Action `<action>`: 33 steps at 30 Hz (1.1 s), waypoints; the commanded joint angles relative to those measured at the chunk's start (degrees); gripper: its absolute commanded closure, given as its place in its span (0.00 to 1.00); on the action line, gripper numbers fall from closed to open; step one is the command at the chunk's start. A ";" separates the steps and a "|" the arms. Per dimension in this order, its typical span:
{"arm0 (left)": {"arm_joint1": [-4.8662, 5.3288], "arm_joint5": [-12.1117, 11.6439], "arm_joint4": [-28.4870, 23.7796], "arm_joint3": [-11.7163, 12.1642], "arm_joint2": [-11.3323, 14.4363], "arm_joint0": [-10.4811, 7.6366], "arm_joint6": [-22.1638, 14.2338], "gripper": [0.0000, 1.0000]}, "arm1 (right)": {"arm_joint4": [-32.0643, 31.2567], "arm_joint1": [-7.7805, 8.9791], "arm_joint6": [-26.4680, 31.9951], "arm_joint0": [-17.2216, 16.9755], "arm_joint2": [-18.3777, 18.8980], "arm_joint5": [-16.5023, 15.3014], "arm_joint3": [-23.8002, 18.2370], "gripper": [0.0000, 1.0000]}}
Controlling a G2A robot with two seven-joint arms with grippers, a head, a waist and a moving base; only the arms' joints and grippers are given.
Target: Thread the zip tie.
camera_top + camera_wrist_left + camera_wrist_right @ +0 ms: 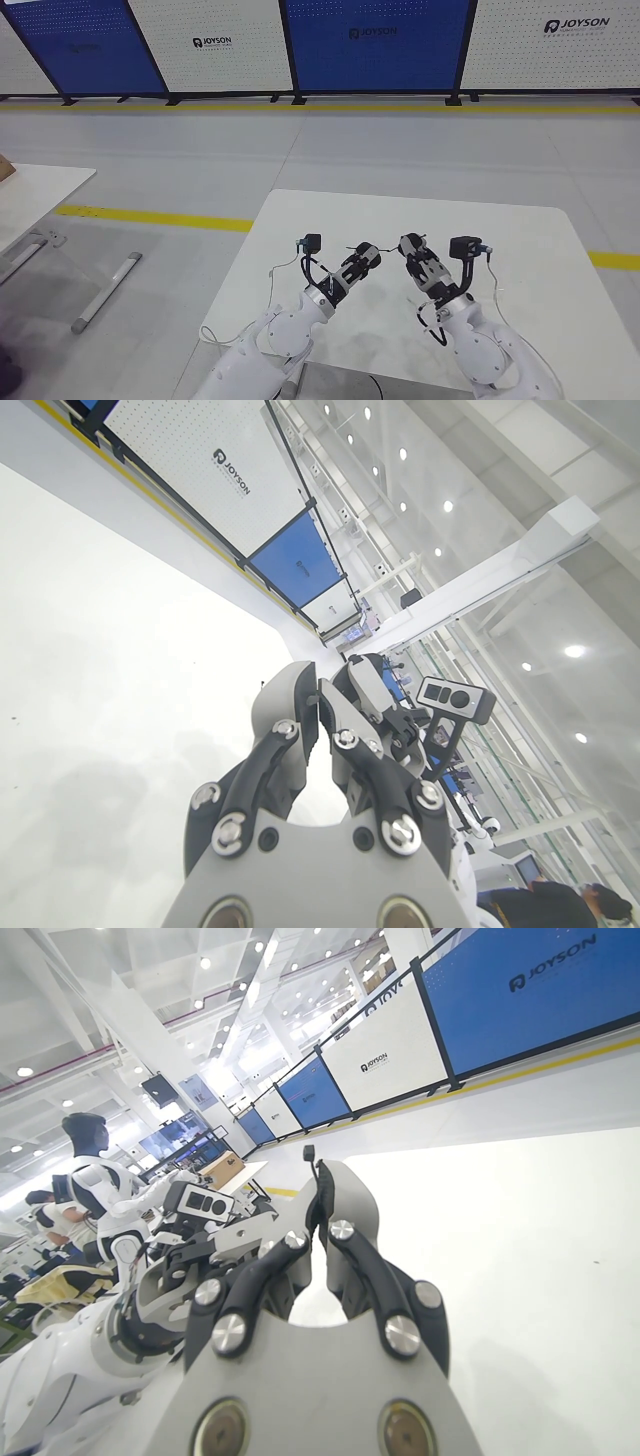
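Right wrist view: zip tie point(309, 1152), black, likely light, springy; right gripper point(321, 1180) clamped below head; left gripper point(317, 690) pinches tail.

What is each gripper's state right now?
Left gripper: closed, pinching a thin end of the zip tie.
Right gripper: closed on the zip tie, head sticking out.

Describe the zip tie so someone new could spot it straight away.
Over the white table, find the right gripper. The zip tie is the thin black strip pinched between its fingers, its small square head poking out past the tips.
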 commanded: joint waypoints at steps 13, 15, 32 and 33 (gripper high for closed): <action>0.00 0.00 0.00 0.00 0.00 0.00 0.00 1.00 | -0.68 -0.60 -1.69 -1.12 1.31 -0.74 -0.81 1.00; 0.00 0.00 0.00 0.00 0.00 0.00 0.00 1.00 | -0.89 -0.66 -1.54 -1.24 1.63 -0.41 -0.88 1.00; 0.00 0.00 0.00 0.00 0.00 0.00 0.00 1.00 | -1.51 -1.42 0.39 -1.47 1.86 -0.40 -1.24 1.00; 0.00 0.00 0.00 0.00 0.00 0.00 0.00 1.00 | -1.50 -1.39 0.36 -1.73 2.16 -0.56 -1.44 1.00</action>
